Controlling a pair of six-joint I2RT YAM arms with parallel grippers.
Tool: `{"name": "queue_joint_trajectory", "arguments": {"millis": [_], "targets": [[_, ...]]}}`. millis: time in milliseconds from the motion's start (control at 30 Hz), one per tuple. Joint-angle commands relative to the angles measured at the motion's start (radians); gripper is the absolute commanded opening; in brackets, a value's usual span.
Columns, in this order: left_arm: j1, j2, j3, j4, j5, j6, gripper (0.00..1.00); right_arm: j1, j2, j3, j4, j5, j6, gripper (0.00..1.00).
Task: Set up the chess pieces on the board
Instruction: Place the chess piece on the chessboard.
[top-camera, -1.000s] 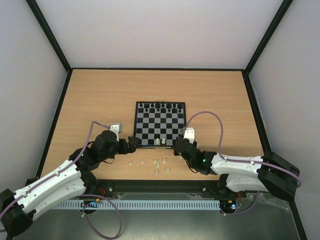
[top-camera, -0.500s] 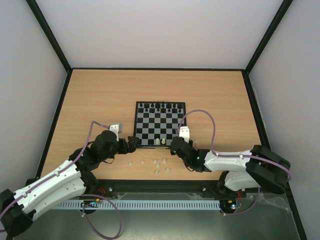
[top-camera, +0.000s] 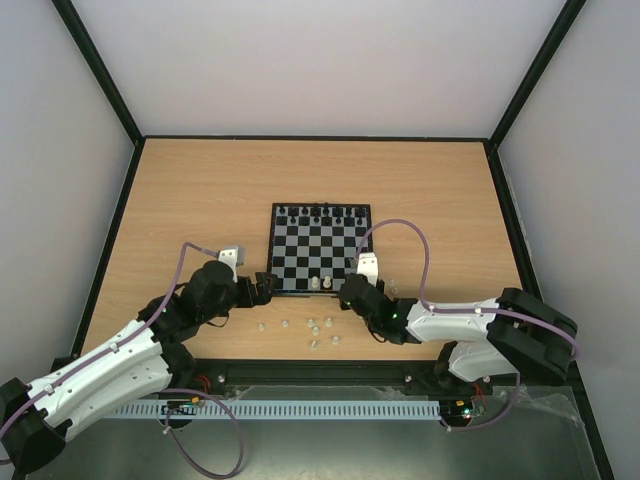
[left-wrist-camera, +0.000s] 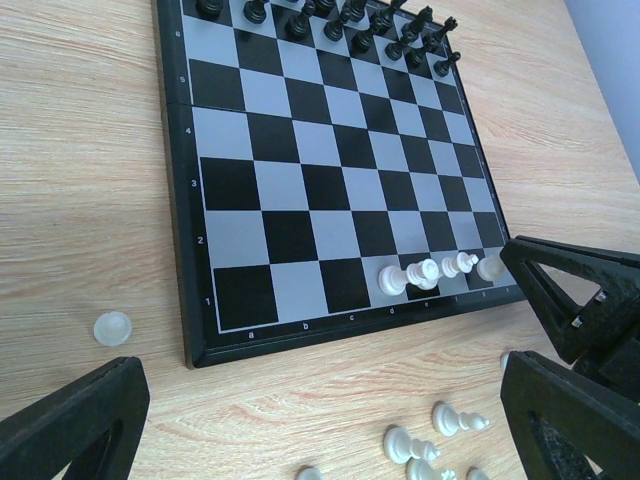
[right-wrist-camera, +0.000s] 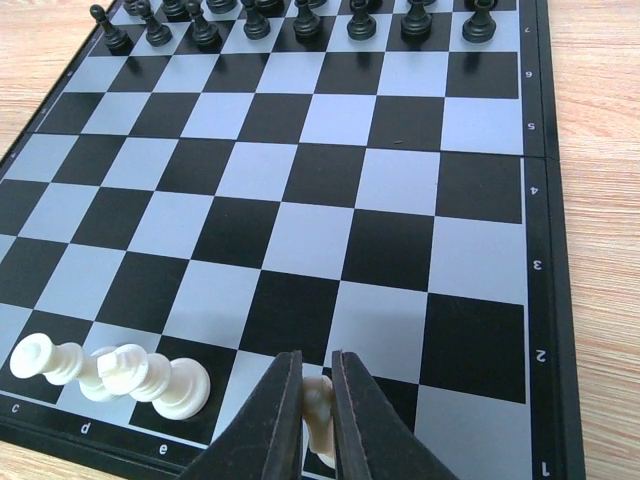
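Right fingers (right-wrist-camera: 297, 385) pinch one white piece (right-wrist-camera: 318, 402); two others (right-wrist-camera: 180, 385) sit on the board (right-wrist-camera: 400, 180)

Checkered black-and-grey board (right-wrist-camera: 322, 178), black and cream chess pieces (right-wrist-camera: 182, 388), tan woodgrain table (top-camera: 200, 190).

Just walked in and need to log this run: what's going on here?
Two robot arms are setting up a small chess set. The right hand grips a white piece between its fingers at the near row of the board, beside two white pieces set there. The left hand is open and empty at the board's near left corner. Black pieces line the far side, and loose white pieces lie on the table in front.
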Motion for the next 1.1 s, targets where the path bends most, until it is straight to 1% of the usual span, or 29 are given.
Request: {"name": "queue_joint_trajectory", "arguments": {"millis": [0,133,567,667,733,1067], "targets": [[0.003,0.003,-0.008,0.012,-0.014,0.003,0.99,-0.006,0.019,-0.002,0.034,0.024,0.019,0.09],[0.003,0.005,-0.009,0.013,-0.015,0.003,0.99,-0.008,0.024,-0.007,0.037,0.023,0.021,0.12],[0.003,0.012,-0.008,0.019,-0.014,0.001,1.00,-0.021,0.015,-0.019,0.024,0.030,0.031,0.13],[0.003,0.018,-0.009,0.022,-0.013,0.000,1.00,-0.021,0.008,-0.026,0.022,0.014,0.033,0.21],[0.004,0.021,-0.008,0.025,-0.011,0.000,0.99,-0.022,0.010,-0.029,0.025,0.002,0.031,0.24],[0.004,0.024,-0.012,0.032,-0.012,-0.002,0.99,-0.022,0.049,-0.020,0.020,-0.025,0.036,0.24]]}}
